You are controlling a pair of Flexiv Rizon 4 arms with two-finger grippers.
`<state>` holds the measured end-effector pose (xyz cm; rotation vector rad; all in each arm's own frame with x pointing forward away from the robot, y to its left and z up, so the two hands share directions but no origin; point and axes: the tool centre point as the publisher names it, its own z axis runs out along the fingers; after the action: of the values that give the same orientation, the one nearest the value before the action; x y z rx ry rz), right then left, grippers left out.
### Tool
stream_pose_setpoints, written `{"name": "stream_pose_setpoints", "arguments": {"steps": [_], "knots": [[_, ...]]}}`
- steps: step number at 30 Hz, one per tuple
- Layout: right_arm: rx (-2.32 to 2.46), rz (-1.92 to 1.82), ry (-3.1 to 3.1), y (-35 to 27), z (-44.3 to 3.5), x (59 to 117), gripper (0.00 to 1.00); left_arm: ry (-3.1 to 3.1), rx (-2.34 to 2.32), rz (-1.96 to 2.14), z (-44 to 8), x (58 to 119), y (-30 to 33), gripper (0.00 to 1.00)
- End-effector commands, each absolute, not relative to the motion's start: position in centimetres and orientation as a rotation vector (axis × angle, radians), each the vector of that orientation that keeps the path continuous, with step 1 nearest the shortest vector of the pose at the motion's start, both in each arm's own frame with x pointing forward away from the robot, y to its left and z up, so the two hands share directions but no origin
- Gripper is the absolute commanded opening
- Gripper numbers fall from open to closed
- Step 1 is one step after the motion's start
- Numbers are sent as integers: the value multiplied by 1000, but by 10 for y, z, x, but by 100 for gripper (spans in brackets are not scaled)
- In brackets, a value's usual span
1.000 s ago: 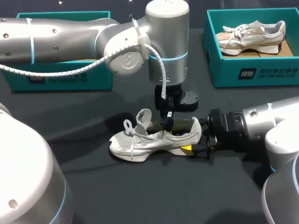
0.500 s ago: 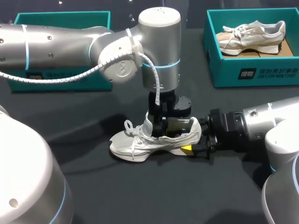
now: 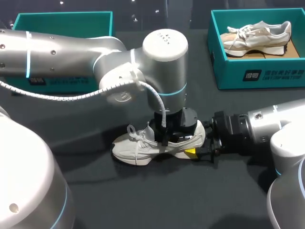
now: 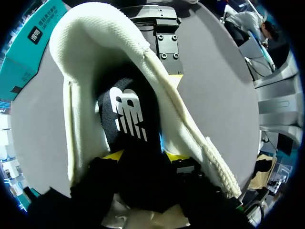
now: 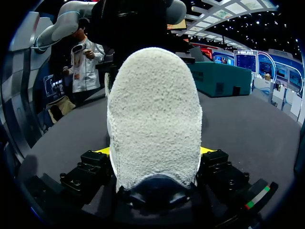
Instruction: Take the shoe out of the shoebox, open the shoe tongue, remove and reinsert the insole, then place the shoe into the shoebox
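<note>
Head view: the white mesh shoe point(image 3: 138, 145) stands on its sole on the dark matte table point(image 3: 143, 191), well apart from the white-printed teal shoebox point(image 3: 228, 71); the right gripper point(image 5: 155, 151) clamps its fuzzy heel; the left gripper point(image 4: 145, 157), inside the opening, pinches the black insole point(image 4: 128, 119), which bears a white logo.

1. Up top, the head view sits high behind the robot and looks down over the table point(image 3: 143, 200), taking in both arms and the shoe point(image 3: 138, 148) from mid range.
2. Left wrist view: aimed straight down into the shoe's opening, so close that the collar point(image 4: 162, 90) fills nearly everything.
3. Right wrist view: low and level along the table, right up against the heel point(image 5: 155, 119).
4. All three share the shoe, and the right wrist view also catches the left arm point(image 5: 138, 19) above it.
</note>
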<state>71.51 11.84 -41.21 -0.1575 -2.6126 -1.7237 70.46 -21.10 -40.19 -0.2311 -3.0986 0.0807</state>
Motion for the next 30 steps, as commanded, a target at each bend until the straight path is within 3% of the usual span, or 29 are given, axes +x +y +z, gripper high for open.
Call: {"name": "stream_pose_setpoints", "arguments": {"steps": [1,3,5,6,8,30], "knots": [[-159,-1721,-2615,118,-412,714,0,-3175,-196,49,-417,713,-215,46],[-159,-1721,-2615,118,-412,714,0,-3201,-171,33,-421,720,-215,44],[-159,-1721,-2615,118,-412,714,0,-3211,-139,23,-423,727,-213,35],[-159,-1721,-2615,118,-412,714,0,-3219,-120,21,-423,731,-212,28],[-159,-1721,-2615,118,-412,714,0,-3218,-90,23,-423,736,-210,0],[-159,-1721,-2615,118,-412,714,0,-2957,-49,485,-364,727,-185,0]]}}
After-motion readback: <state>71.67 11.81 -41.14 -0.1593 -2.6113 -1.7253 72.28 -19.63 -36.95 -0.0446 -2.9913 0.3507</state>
